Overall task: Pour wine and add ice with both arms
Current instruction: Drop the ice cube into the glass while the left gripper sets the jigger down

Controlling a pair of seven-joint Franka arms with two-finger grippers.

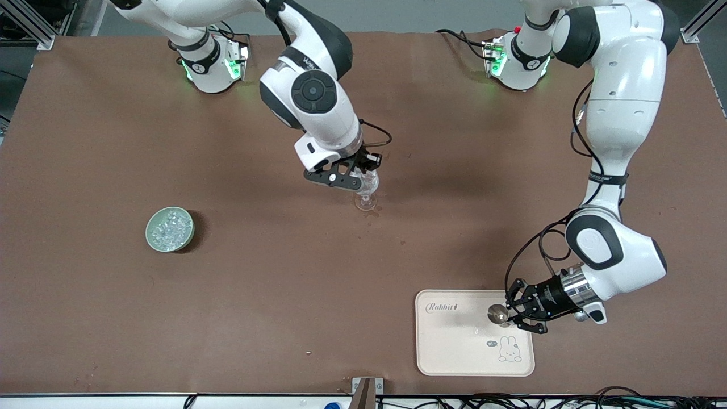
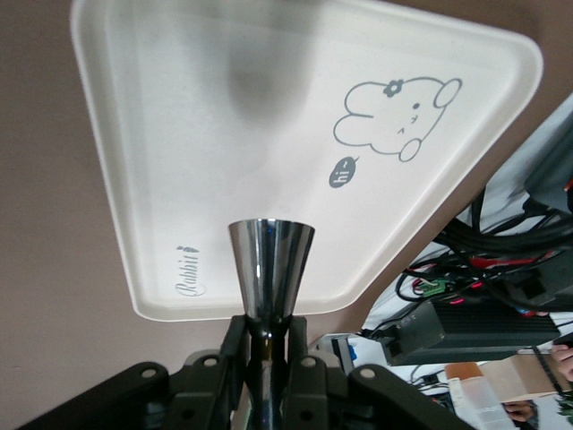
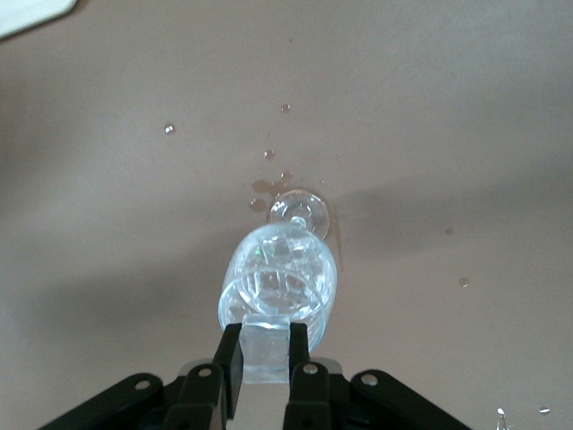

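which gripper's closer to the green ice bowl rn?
Right. The right gripper is shut on an ice cube over the stemmed glass, mid-table, well clear of the bowl. The left gripper holds a metal jigger over the tray, much farther off.

We see a robotics lab bench: two white arms [image 1: 318, 102] bolted to a brown-covered table [image 1: 255, 295], their bases lit green, aluminium framing [image 1: 28, 23] at the corners, and beneath the left gripper's [image 2: 266, 358] tray [image 2: 179, 134] edge, cable bundles [image 2: 483, 260] and electronics.
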